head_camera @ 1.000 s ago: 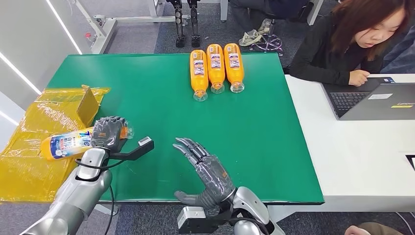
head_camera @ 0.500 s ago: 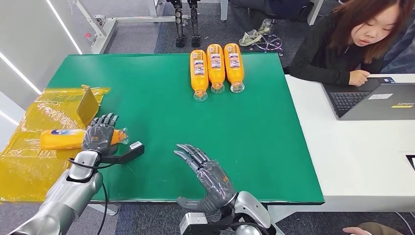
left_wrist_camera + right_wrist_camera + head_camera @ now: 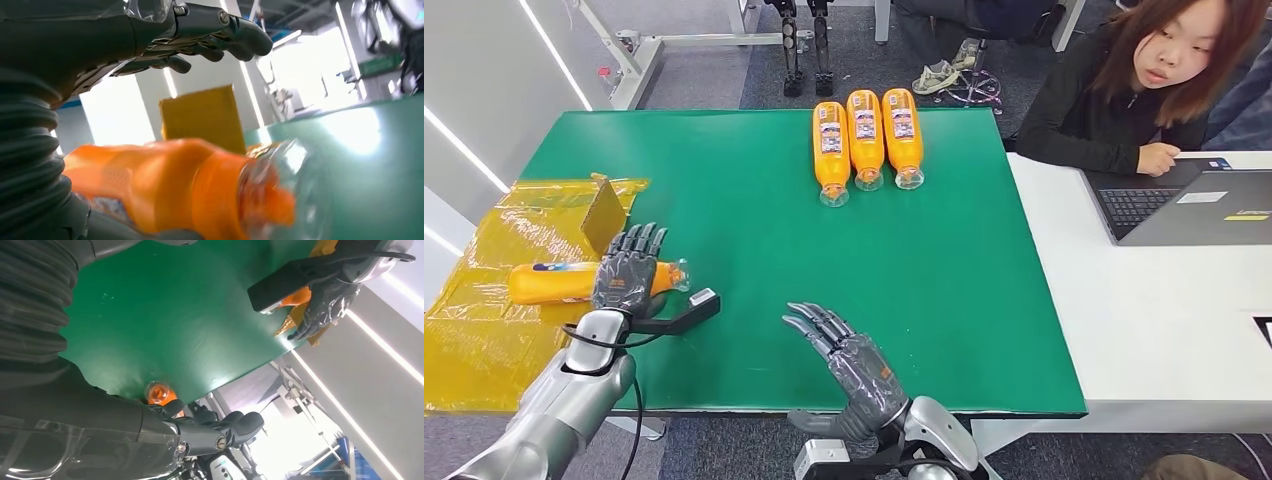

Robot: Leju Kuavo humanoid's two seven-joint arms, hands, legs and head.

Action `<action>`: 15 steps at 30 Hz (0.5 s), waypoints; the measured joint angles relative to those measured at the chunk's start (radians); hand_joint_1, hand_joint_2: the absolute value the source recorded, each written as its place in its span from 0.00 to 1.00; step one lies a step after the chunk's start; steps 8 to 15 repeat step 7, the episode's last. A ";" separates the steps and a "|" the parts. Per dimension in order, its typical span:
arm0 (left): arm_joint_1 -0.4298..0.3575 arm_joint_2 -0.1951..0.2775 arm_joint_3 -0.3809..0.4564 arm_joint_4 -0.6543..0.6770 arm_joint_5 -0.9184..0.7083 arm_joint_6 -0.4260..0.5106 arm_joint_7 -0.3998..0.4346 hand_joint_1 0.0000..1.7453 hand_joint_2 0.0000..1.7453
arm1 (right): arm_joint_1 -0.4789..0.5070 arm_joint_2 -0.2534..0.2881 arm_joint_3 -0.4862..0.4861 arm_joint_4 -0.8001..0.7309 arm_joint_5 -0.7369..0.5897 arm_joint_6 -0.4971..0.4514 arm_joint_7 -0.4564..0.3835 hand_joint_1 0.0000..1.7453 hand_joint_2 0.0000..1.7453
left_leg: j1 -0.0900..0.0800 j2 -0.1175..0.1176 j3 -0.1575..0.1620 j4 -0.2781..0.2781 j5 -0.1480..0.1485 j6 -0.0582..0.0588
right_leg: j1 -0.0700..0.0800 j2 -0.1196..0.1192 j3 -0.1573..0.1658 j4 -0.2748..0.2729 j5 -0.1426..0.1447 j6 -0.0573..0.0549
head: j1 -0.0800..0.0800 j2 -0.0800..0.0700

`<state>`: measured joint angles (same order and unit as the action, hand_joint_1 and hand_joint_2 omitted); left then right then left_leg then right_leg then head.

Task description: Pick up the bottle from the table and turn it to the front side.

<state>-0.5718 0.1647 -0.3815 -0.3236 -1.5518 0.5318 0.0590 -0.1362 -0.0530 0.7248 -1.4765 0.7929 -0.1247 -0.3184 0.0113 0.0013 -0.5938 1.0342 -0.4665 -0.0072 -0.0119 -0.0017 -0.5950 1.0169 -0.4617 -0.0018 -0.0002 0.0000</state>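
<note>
Bright even light; left wrist view blurred.

The orange bottle [image 3: 559, 281] is lying on its side at the desk's [image 3: 754, 230] left edge, its body resting on yellow plastic sheeting [image 3: 494, 300] and its clear cap end pointing toward the desk's middle. Its label is showing only as a thin strip along the top.

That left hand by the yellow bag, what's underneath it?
Under the left hand lies an orange bottle on its side, resting across the yellow bag and the green table. The hand covers the bottle's middle, and its label is mostly hidden because it faces away.
</note>
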 joint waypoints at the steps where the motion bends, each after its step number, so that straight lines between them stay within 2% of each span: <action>1: 0.005 -0.009 0.006 -0.011 0.015 0.026 -0.030 0.00 1.00 | 0.003 0.000 0.000 0.001 0.002 -0.007 0.002 0.00 1.00 | 0.000 0.000 0.000 0.000 0.000 0.000 | 0.000 0.000 0.000 0.000 0.000 0.000 | 0.000 0.000; 4: 0.032 -0.045 0.045 -0.086 0.113 0.063 -0.182 0.00 1.00 | 0.017 0.000 -0.004 -0.003 0.009 -0.025 0.011 0.00 1.00 | 0.000 0.000 0.000 0.000 0.000 0.000 | 0.000 0.000 0.000 0.000 0.000 0.000 | 0.000 0.000; 6: 0.063 -0.073 0.073 -0.178 0.238 0.031 -0.315 0.00 1.00 | 0.024 0.000 -0.011 -0.010 0.014 -0.034 0.020 0.00 1.00 | -0.001 0.000 0.000 0.000 0.000 0.000 | -0.001 0.000 0.000 0.000 0.000 0.000 | 0.000 0.000; 7: 0.072 -0.080 0.080 -0.203 0.272 0.019 -0.347 0.00 1.00 | 0.025 0.000 -0.013 -0.013 0.015 -0.035 0.023 0.00 1.00 | -0.001 0.000 0.000 0.000 0.000 0.000 | -0.001 0.000 0.000 0.000 0.000 0.000 | 0.000 0.000; 15: 0.072 -0.080 0.080 -0.203 0.272 0.019 -0.347 0.00 1.00 | 0.025 0.000 -0.013 -0.013 0.015 -0.035 0.023 0.00 1.00 | -0.001 0.000 0.000 0.000 0.000 0.000 | -0.001 0.000 0.000 0.000 0.000 0.000 | 0.000 0.000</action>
